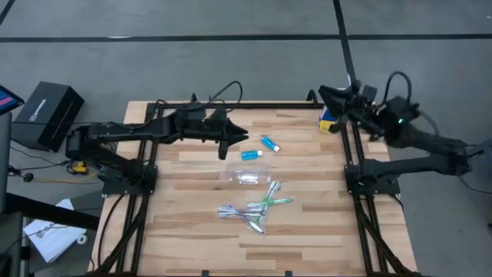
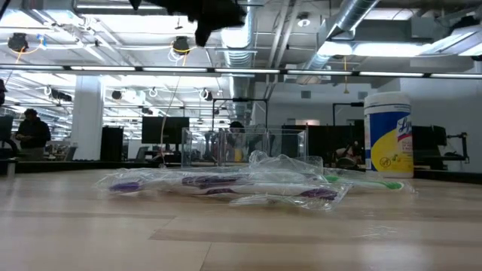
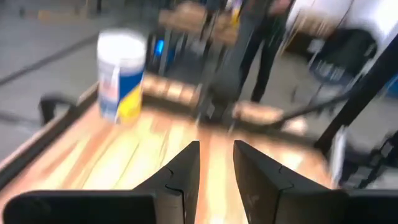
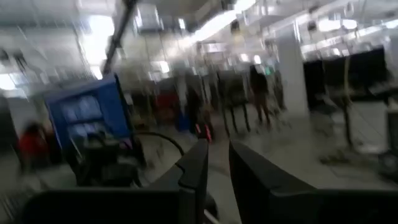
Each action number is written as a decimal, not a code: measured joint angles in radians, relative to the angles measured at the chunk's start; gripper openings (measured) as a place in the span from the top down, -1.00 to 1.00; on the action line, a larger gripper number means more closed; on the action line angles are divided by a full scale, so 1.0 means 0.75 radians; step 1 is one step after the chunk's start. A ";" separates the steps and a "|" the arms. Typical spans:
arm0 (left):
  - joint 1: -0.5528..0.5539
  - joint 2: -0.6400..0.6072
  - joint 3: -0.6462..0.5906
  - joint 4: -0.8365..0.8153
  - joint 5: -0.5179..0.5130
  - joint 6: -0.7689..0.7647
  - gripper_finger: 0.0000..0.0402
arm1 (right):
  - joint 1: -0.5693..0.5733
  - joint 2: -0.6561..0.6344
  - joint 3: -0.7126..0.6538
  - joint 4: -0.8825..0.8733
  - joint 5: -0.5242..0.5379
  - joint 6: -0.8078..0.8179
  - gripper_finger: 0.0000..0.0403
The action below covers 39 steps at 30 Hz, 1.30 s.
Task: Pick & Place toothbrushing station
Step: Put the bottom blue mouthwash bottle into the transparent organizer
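Two small blue tubes with white caps (image 1: 270, 143) (image 1: 252, 155) lie on the wooden table (image 1: 192, 231). A clear plastic cup (image 1: 244, 176) lies just in front of them and also shows in the low view (image 2: 245, 147). Several green and purple-white toothbrushes in clear wrappers (image 1: 257, 208) lie in a loose heap nearer the front, and they show in the low view too (image 2: 226, 184). My left gripper (image 1: 242, 137) hangs above the table just left of the tubes. Its fingers (image 3: 186, 174) stand a narrow gap apart and hold nothing. My right gripper (image 1: 323, 94) is raised over the far right corner, narrowly open (image 4: 219, 168) and empty.
A white-lidded yellow-and-blue canister (image 1: 328, 121) stands at the far right edge under my right gripper; it also shows in the low view (image 2: 388, 135) and the left wrist view (image 3: 121, 74). A black box (image 1: 46, 114) sits off the table's left. The front of the table shows bare wood.
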<state>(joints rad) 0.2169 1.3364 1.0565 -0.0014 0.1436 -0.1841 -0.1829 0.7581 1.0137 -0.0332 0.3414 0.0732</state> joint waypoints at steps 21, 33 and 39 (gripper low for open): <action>0.065 0.428 0.095 -0.252 -0.004 0.185 0.54 | -0.167 0.219 0.336 -0.627 -0.178 0.091 0.71; 0.171 0.675 0.500 -0.640 0.023 0.354 0.54 | -0.166 0.219 0.336 -0.563 -0.210 0.126 0.71; 0.165 0.809 0.607 -0.694 0.069 0.355 0.54 | -0.165 0.219 0.336 -0.563 -0.213 0.127 0.71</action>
<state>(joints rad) 0.3407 1.9433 1.5119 -0.5219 0.1951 0.0818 -0.3069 0.9226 1.2659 -0.4557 0.1814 0.1688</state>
